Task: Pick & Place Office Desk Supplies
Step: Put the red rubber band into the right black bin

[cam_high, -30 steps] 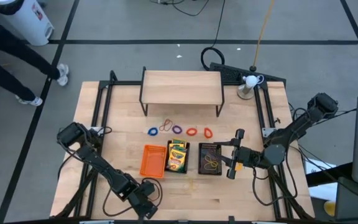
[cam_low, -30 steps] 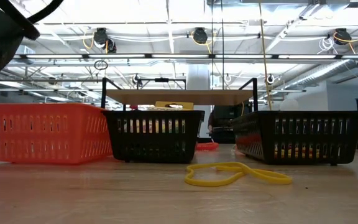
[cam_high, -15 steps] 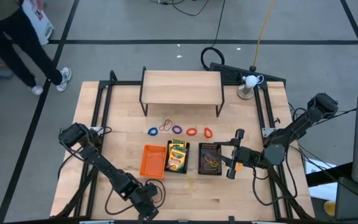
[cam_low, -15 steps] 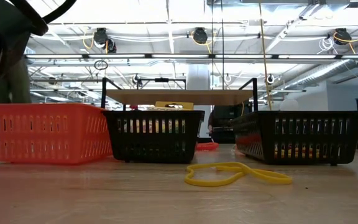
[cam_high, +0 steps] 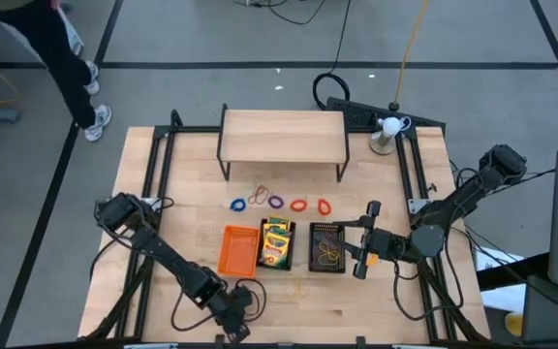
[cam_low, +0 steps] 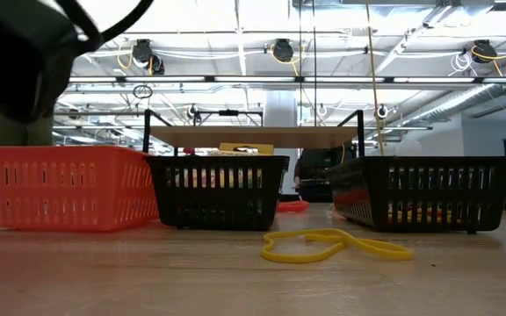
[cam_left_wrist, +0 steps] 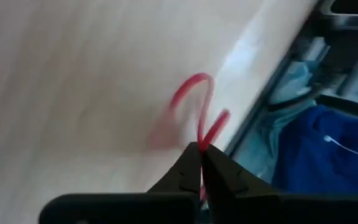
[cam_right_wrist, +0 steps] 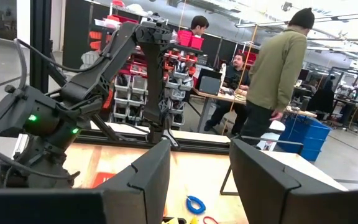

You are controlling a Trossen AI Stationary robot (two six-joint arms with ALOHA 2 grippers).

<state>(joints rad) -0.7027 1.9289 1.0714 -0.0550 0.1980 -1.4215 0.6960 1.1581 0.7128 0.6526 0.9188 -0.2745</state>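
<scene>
Three mesh trays stand in a row at mid-table: an orange tray [cam_high: 237, 250], a black tray [cam_high: 277, 242] with crayon boxes, and a black tray [cam_high: 327, 247] with yellow bands. Several rubber-band loops [cam_high: 279, 203] lie in a line beyond them. A yellow band [cam_low: 332, 246] lies on the wood before the trays in the low view. My left gripper [cam_high: 238, 320] is at the table's near edge, shut on a red rubber band [cam_left_wrist: 194, 102]. My right gripper [cam_high: 356, 249] hangs open, right of the trays, with nothing in it. My left gripper pinches one stretch of the red band's loop [cam_left_wrist: 199, 138] between its two fingertips [cam_left_wrist: 191, 163], coming down at a slant. The rest of the loop lies ahead of the fingers over the wood, close to the table's edge. Whether it is lifted, I cannot tell.
A wooden shelf riser [cam_high: 283, 136] stands at the table's far side. Black frame rails [cam_high: 163, 174] run along both sides. A cable [cam_high: 252, 291] loops beside my left arm. People stand in the room beyond [cam_right_wrist: 278, 68]; one walks past the far left corner [cam_high: 66, 48].
My left gripper has gone a little toward the table's right edge along the near edge, and its wrist has rolled. The person beyond the far left corner has walked on.
</scene>
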